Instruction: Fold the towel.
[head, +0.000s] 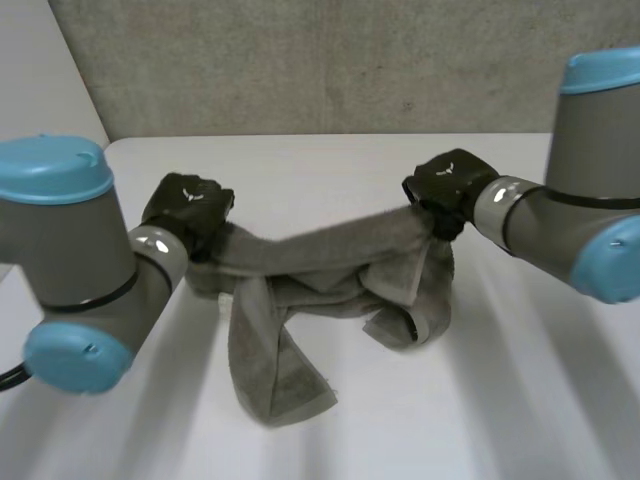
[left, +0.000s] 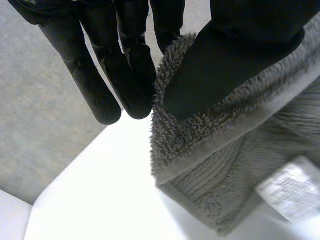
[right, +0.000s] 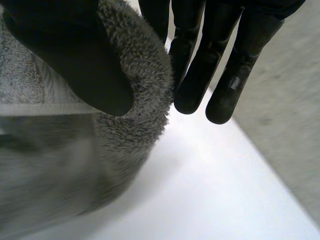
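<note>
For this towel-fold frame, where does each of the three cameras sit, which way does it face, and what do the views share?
Head view: behind and between the arms, looking down at the white table; both arms show, with the left hand and right hand each holding an end of the grey towel.
Left wrist view: on the left wrist, looking along the palm; the left hand pinches the towel.
Right wrist view: on the right wrist, looking along its palm; the right hand pinches the towel.
Shared: all three show the towel and the table.
</note>
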